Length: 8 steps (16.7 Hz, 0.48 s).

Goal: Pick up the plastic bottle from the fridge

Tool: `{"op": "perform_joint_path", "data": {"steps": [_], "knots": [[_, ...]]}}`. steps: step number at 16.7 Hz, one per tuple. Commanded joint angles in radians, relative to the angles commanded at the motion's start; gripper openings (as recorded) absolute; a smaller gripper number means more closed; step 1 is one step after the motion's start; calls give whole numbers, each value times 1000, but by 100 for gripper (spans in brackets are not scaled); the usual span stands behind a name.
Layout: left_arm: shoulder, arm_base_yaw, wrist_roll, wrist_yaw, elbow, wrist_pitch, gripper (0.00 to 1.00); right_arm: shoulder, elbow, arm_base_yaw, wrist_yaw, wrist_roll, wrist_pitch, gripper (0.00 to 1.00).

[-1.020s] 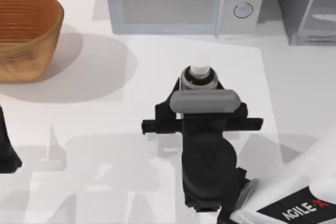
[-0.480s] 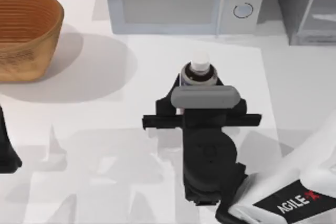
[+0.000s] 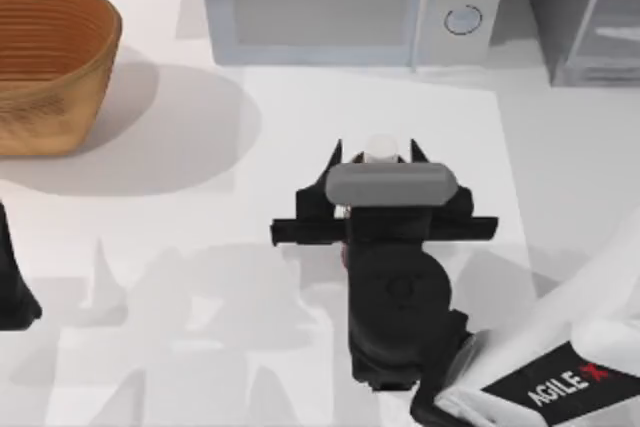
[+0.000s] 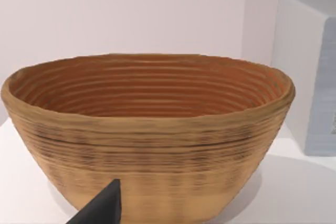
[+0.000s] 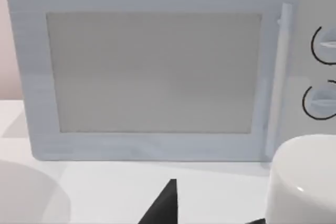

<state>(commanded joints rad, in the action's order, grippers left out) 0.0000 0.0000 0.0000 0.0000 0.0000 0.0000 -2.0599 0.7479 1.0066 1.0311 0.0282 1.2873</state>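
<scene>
The plastic bottle point(image 3: 379, 149) shows its white cap in the middle of the table, in front of the microwave. My right gripper point(image 3: 377, 150) is shut on the plastic bottle, one dark fingertip on each side of the cap. In the right wrist view the cap point(image 5: 302, 179) sits close to the camera, beside one fingertip point(image 5: 164, 205). The fridge point(image 3: 590, 17), dark grey with a pale glassy door, stands at the table's far right corner. My left arm point(image 3: 12, 287) is parked at the left edge.
A light grey microwave point(image 3: 350, 2) with two round dials stands at the back, straight ahead of the right gripper point(image 5: 157, 72). A brown woven basket point(image 3: 45, 62) sits at the back left and looms close in the left wrist view point(image 4: 147, 140).
The bottle's cap has drawn in towards the right gripper's body and its dark neck ring is now hidden. The fingertips reach farther past the cap. The right arm shifted slightly.
</scene>
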Motion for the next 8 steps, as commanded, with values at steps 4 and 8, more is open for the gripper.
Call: {"op": "perform_joint_path", "data": {"steps": [4, 8], "knots": [[0, 0, 0, 0, 0, 0, 100, 0, 0, 0, 0, 0, 0, 100], [0, 0, 0, 0, 0, 0, 100, 0, 0, 0, 0, 0, 0, 100]]}}
